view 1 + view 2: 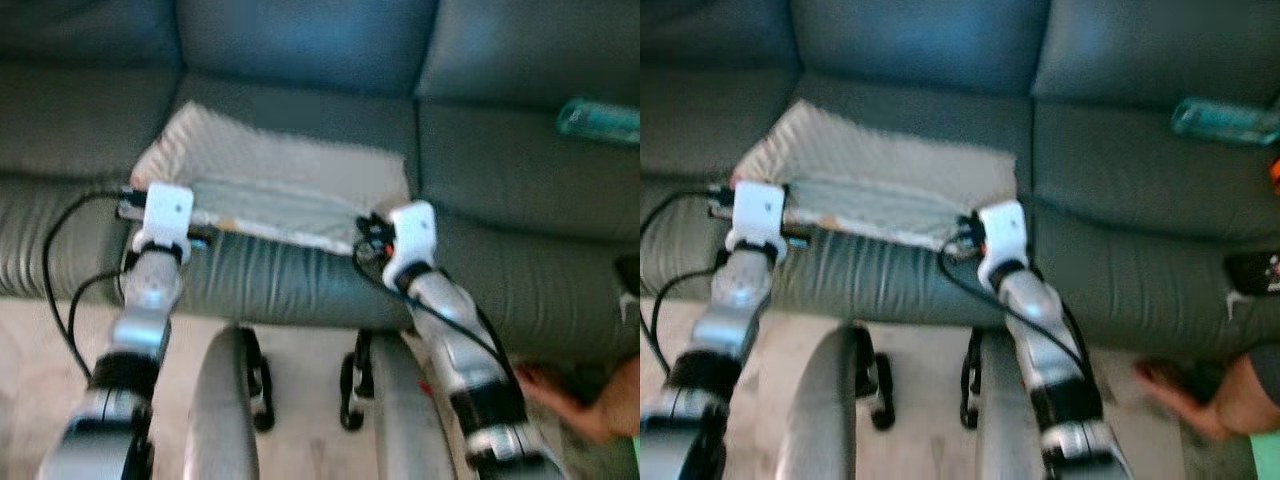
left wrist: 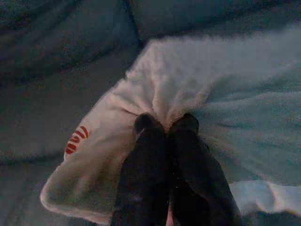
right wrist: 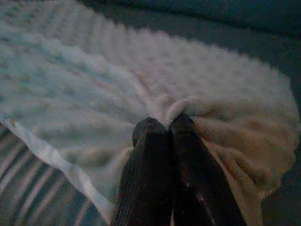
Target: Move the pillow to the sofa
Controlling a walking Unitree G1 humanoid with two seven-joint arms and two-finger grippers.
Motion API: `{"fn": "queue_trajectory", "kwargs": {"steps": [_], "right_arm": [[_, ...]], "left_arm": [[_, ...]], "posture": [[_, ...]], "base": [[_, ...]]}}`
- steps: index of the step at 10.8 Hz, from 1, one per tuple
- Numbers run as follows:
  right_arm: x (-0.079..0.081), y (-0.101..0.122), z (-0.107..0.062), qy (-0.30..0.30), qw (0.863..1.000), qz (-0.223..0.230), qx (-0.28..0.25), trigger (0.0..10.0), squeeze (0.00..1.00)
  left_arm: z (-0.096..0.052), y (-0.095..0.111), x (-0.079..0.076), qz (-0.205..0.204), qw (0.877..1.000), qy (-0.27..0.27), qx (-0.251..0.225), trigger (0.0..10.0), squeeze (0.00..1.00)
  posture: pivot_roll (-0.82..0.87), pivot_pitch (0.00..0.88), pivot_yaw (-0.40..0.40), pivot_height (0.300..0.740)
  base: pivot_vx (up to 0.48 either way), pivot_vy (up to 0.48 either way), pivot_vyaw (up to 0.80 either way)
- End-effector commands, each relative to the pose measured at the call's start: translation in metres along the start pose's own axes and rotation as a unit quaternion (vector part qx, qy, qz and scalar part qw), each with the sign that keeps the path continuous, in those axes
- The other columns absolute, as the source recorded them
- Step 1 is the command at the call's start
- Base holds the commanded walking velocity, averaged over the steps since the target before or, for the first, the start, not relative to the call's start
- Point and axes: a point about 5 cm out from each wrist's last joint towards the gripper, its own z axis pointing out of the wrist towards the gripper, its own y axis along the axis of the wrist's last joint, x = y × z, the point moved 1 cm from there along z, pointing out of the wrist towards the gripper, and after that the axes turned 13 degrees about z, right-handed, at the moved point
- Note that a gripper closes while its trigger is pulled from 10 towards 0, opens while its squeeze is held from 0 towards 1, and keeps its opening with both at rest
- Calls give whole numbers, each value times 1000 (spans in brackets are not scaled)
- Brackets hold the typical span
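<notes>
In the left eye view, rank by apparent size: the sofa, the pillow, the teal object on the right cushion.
1. sofa, spanning the frame.
2. pillow, lying on the middle seat cushion, pinched by the left gripper and right gripper.
3. teal object, smallest, though it lies farther back and is blurred.

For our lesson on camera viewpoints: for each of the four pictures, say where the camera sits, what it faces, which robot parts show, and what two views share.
Left eye: on the head, looking forward and down at the sofa and pillow; both silver arms show.
Right eye: beside it, same scene; a person's bare foot at lower right.
Left wrist: looks along the left claw, shut on the pillow's edge.
Right wrist: looks along the right claw, shut on the pillow's other edge.
Shared: both wrist views show pinched pillow fabric above the sofa.
</notes>
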Motion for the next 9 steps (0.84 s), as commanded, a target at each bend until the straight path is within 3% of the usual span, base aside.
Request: {"fn": "queue_trajectory", "kwargs": {"steps": [1,3,5,6,7,9], "right_arm": [[-11,-14,-1,-36,999,-12,29,10000,0],[-30,-25,-7,-82,995,-10,50,10000,0],[-42,-35,-14,-98,993,-5,60,10000,0],[-46,-38,-16,-102,993,-4,61,10000,0],[-46,-36,-13,-99,994,-4,54,10000,0],[-45,-31,-9,-92,995,-3,44,10000,0]], "left_arm": [[-3,-10,-19,-6,999,-45,24,10000,0],[-2,-4,-43,0,997,-77,15,10000,0],[2,-1,-50,2,997,-77,18,10000,0],[6,1,-46,12,998,-60,20,10000,0],[14,5,-28,31,999,-6,11,10000,0],[18,2,-9,50,998,36,21,10000,0]], "posture": [[11,463,-32,632],[-6,466,-30,632],[-20,465,-33,632],[-27,463,-38,632],[-31,462,-40,632],[-24,463,-43,632]], "base": [[0,0,0],[0,0,0],[0,0,0],[0,0,0],[0,0,0],[0,0,0]]}}
